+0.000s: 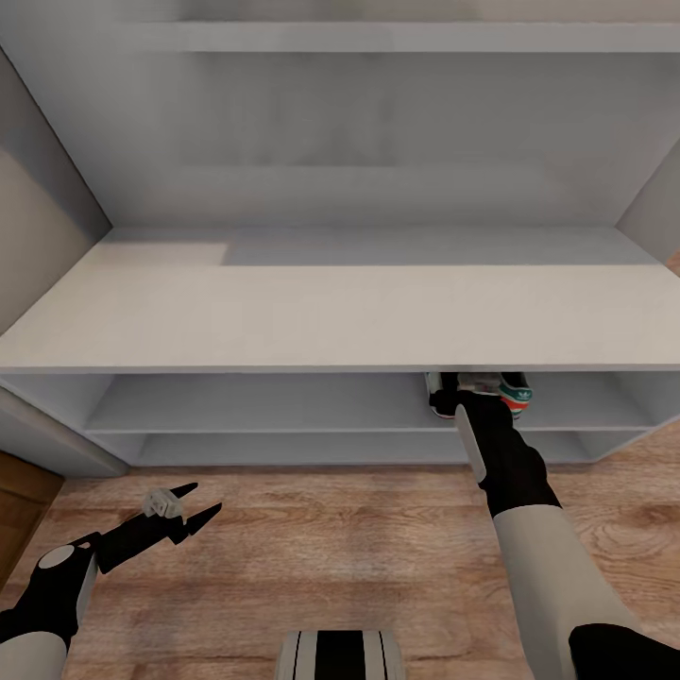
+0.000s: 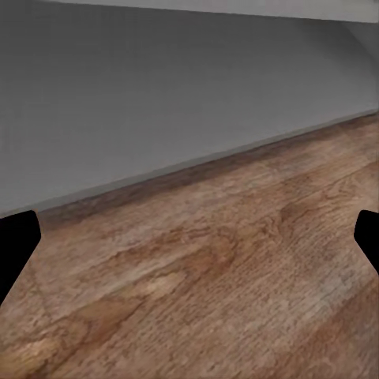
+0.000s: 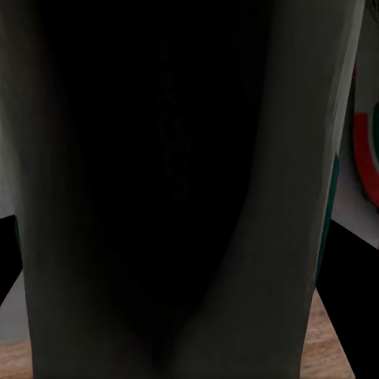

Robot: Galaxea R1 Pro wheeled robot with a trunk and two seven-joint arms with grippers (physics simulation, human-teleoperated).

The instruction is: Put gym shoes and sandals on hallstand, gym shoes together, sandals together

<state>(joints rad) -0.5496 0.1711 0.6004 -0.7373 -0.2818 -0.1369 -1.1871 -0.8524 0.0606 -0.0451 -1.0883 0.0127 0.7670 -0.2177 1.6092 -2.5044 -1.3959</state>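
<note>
The right claw (image 1: pixel 461 401) reaches under the hallstand's (image 1: pixel 340 321) flat top onto the upper shoe shelf, where a gym shoe (image 1: pixel 505 389) sits right at its tip. It seems wide open around the shoe, though the close view is too dark to be sure. The shoe should be light, its upper soft and its sole stiff, so the heel or collar rim makes the best hold. The left claw (image 1: pixel 194 502) hangs spread wide and empty over the corridor floor (image 1: pixel 312 557).
</note>
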